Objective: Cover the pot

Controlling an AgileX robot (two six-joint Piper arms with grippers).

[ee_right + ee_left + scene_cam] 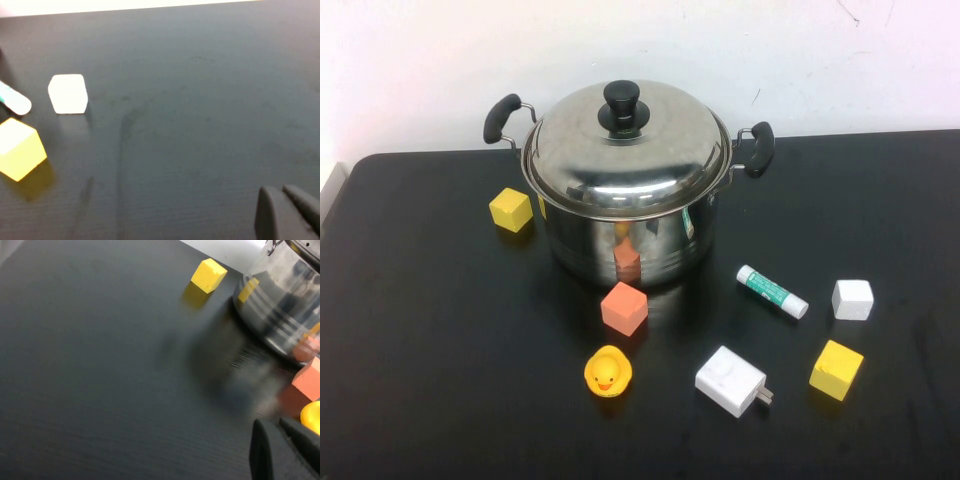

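Note:
The large steel pot [625, 235] with two black side handles stands at the back middle of the black table. The domed steel lid [625, 150] with a black knob [621, 107] sits on its rim, slightly tilted. The pot's wall also shows in the left wrist view [280, 305]. Neither arm shows in the high view. My left gripper [280, 445] is shut and empty, low over the table to the pot's front left. My right gripper [285, 207] is shut and empty over bare table on the right side.
Around the pot lie a yellow block [511, 210], an orange block [624, 308], a yellow rubber duck [607, 372], a white charger plug [731, 381], a glue stick [772, 291], a white block [852, 299] and a second yellow block [836, 369].

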